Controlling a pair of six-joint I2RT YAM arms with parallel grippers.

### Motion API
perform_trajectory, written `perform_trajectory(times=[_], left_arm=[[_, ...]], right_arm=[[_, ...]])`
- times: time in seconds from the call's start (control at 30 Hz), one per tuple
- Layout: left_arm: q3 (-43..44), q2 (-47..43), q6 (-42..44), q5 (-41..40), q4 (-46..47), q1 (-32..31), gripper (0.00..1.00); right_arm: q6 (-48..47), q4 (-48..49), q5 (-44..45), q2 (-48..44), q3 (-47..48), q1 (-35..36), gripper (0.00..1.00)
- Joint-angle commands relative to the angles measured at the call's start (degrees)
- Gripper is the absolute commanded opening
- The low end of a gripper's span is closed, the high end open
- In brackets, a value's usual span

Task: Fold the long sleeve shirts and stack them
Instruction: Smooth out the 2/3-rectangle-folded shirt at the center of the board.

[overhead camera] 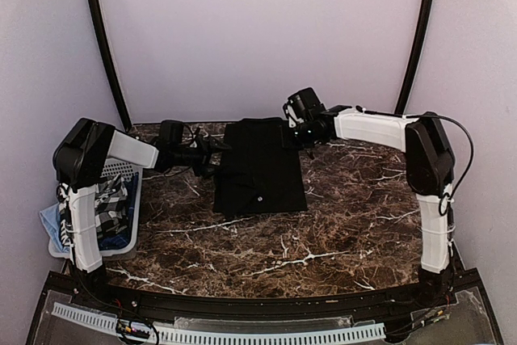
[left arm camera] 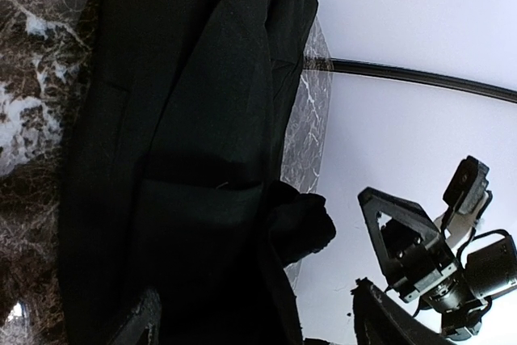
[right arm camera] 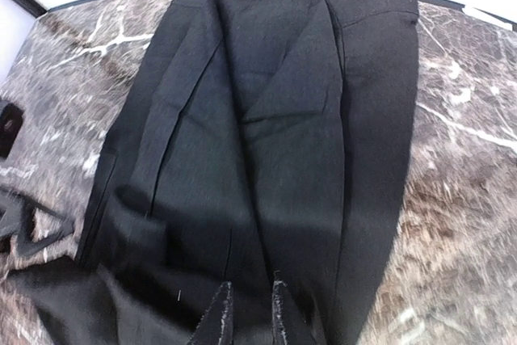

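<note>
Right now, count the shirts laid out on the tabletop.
1. The black shirt lies centre-back on the table. Cloth in the basket at the left may hide more.

Soft even light, bright pale walls (overhead camera: pixel 258 30), murky folds in the black shirt (right arm camera: pixel 266 119), blurred wrist-view edges.

A dark marble table (overhead camera: pixel 347 224) with white veins is carrying a black shirt (overhead camera: pixel 260 169), which is lying flat toward the far middle, folded into a long panel. A white slatted basket (overhead camera: pixel 123 168) of bundled cloths (overhead camera: pixel 113 206) is sitting at the left edge.
</note>
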Motion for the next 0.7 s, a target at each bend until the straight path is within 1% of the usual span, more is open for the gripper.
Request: perform_trajectory(times=[0.0, 0.17, 0.33, 0.47, 0.6, 0.67], left_arm=[[0.90, -0.13, -0.76, -0.42, 1.87, 0.24, 0.81], [1.03, 0.01, -1.04, -0.30, 2.21, 0.24, 0.80], [1.91, 0.20, -0.71, -0.10, 1.52, 0.24, 0.80], [2.76, 0.52, -0.15, 0.09, 0.74, 0.24, 0.80], [3.10, 1.07, 0.23, 0.25, 0.20, 0.24, 0.80], [3.18, 1.14, 0.60, 0.26, -0.16, 0.24, 0.80]], right_arm=[[-1.76, 4.42, -5.26, -7.73, -6.92, 2.43, 0.15], [-2.29, 8.00, -12.70, -8.07, -11.85, 6.92, 0.15], [0.48, 11.02, -15.29, -4.43, -12.45, 8.33, 0.13], [1.96, 10.53, -13.49, 0.94, -7.39, 7.48, 0.13], [4.33, 5.54, -8.82, 7.83, 1.18, 5.66, 0.13], [5.94, 2.61, -5.96, 10.58, 3.54, 4.46, 0.13]])
